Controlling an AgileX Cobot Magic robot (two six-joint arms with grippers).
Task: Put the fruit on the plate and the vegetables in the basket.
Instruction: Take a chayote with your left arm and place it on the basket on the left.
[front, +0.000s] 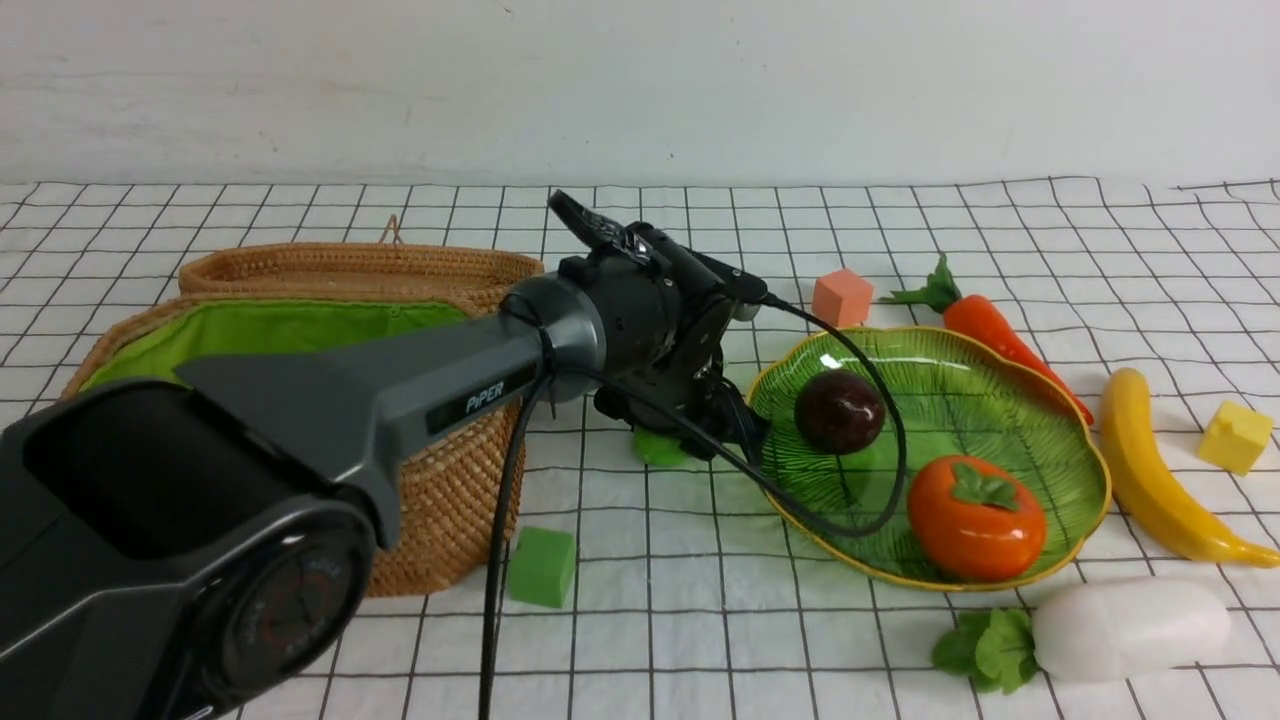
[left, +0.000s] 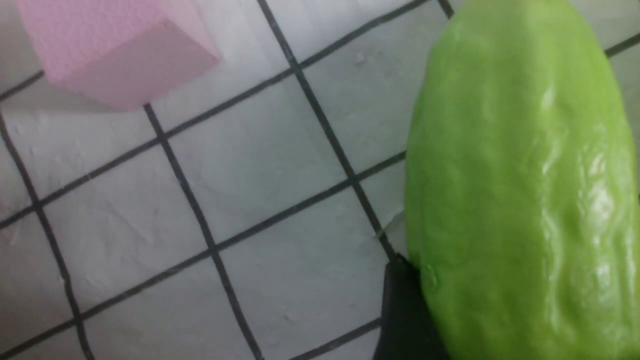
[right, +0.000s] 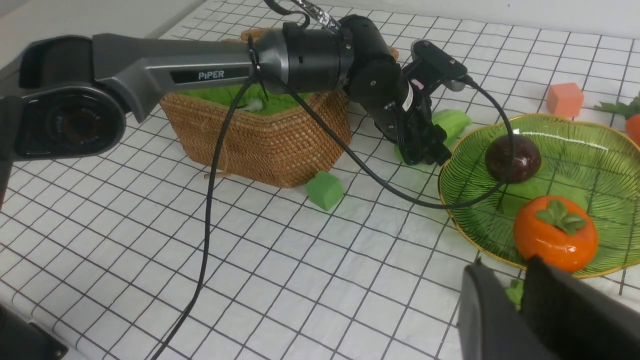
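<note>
A green cucumber (left: 520, 190) lies on the cloth between the wicker basket (front: 440, 480) and the green glass plate (front: 1000, 400). My left gripper (right: 425, 150) reaches down over the cucumber and is shut on it. One dark finger (left: 400, 310) presses its side; the other is hidden. A purple mangosteen (front: 838, 410) and an orange persimmon (front: 975, 517) sit on the plate. The carrot (front: 985, 325), banana (front: 1150, 480) and white radish (front: 1130, 628) lie around the plate. My right gripper (right: 505, 267) hovers high up, well away from the plate, fingers narrowly apart and empty.
Foam cubes are scattered on the checked cloth: orange (front: 842, 297) behind the plate, yellow (front: 1235, 437) at far right, green (front: 541, 566) in front of the basket, pink (left: 115, 50) near the cucumber. The basket lid (front: 360, 265) leans behind the basket. A black cable (front: 880, 440) drapes over the plate.
</note>
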